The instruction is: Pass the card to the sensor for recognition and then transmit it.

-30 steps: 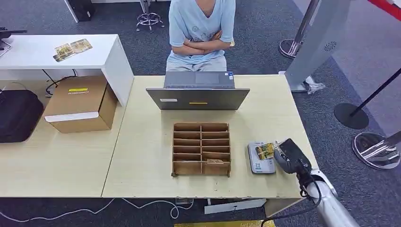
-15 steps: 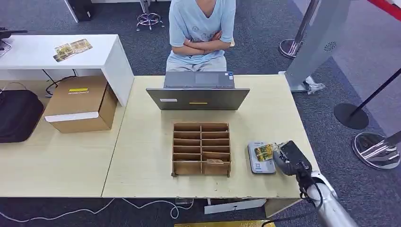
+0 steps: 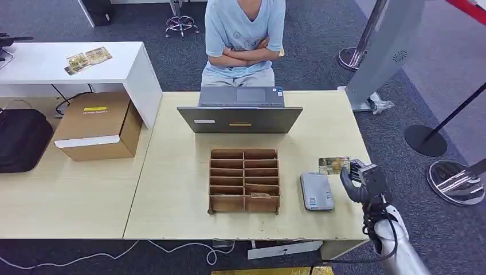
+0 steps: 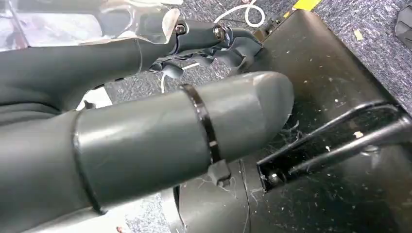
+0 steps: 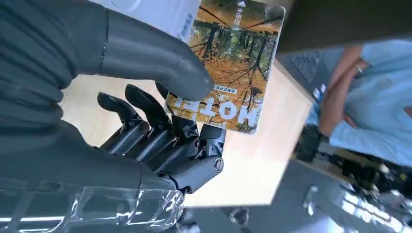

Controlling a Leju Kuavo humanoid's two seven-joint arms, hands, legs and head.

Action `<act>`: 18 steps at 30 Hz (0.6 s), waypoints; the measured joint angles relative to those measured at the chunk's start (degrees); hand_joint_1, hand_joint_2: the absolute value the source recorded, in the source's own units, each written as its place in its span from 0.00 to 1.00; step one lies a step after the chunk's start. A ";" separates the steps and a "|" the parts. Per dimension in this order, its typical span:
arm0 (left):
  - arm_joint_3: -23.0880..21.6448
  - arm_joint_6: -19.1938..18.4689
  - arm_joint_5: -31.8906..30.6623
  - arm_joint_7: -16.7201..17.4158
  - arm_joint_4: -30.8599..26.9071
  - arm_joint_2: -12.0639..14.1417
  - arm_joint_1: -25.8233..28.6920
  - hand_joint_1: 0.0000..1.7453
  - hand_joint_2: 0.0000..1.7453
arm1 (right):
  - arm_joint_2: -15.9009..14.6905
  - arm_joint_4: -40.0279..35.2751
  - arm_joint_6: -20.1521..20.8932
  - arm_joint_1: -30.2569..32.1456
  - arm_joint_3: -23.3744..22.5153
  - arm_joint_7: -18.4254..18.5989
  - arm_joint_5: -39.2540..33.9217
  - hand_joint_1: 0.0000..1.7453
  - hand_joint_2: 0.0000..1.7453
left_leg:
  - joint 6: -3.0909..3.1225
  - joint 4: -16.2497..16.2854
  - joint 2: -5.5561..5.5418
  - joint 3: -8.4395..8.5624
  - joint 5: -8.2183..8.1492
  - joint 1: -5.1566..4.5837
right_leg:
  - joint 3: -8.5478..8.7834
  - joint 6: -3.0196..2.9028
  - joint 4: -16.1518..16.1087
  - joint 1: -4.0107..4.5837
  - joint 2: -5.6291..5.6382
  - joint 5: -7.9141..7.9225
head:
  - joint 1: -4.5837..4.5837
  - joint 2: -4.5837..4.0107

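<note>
Head view. Counter [image 3: 172, 189]: pale wood, its right edge just beside the right hand [image 3: 362, 182], its near edge below the sensor. Right hand: raised near the counter's right edge, fingers [image 3: 354, 169] grasping the card [image 3: 333, 165]. Card: held off the surface, beyond the sensor [image 3: 317, 192] and apart from it, long axis running across the counter toward the organizer, free short end pointing left. Sensor: grey flat unit lying on the counter between the organizer [image 3: 244, 180] and the right edge, top bare. Organizer: brown, divided into two columns of slots, mid-counter; a strip of bare wood separates it from the sensor. Laptop [image 3: 239, 118]: open at the far side, lid back toward the robot. Person [image 3: 245, 35]: seated behind the laptop, arms folded. Bare counter lies between laptop and card. Cardboard box [image 3: 97, 125]: on the adjoining counter to the left, well apart.

Left wrist view. Left hand [image 4: 145, 131]: thick grey thumb and dark fingers [image 4: 214, 46] extended with nothing in them, over carpet.

Right wrist view. Right hand [image 5: 121, 111]: thumb [image 5: 160, 63] pressed on the card's printed face, dark fingers [image 5: 165, 141] behind it. Card [image 5: 228, 68]: autumn-forest print with the word HOTEL, one short end in the grasp, the other projecting clear. Person's [image 5: 369, 102] folded arms beyond.
</note>
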 joint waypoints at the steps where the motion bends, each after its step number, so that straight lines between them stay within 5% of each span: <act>1: 0.02 0.02 0.00 0.00 0.00 0.00 0.00 0.00 0.00 | 0.28 -0.33 -1.42 -0.02 -0.24 -0.83 0.15 1.00 1.00 | 0.00 0.00 0.00 0.00 0.00 0.00 | 0.00 0.00 0.00 0.00 0.00 0.00 | 0.00 0.00; 10: 0.09 0.46 -0.35 0.00 0.00 -0.02 0.06 0.00 0.00 | 3.04 -3.86 -17.01 -0.95 -0.63 -7.76 10.11 1.00 1.00 | -0.01 -0.01 -0.01 -0.01 0.01 0.01 | 0.00 0.00 0.02 0.00 -0.01 0.00 | 0.00 0.00; 18: 0.11 0.63 -0.57 -0.24 0.00 -0.15 0.08 0.00 0.00 | 5.22 -5.44 -29.09 -5.14 1.82 -9.75 21.73 1.00 1.00 | -0.03 -0.01 0.01 0.01 0.02 0.00 | 0.02 -0.01 0.05 0.00 0.01 0.01 | 0.00 0.00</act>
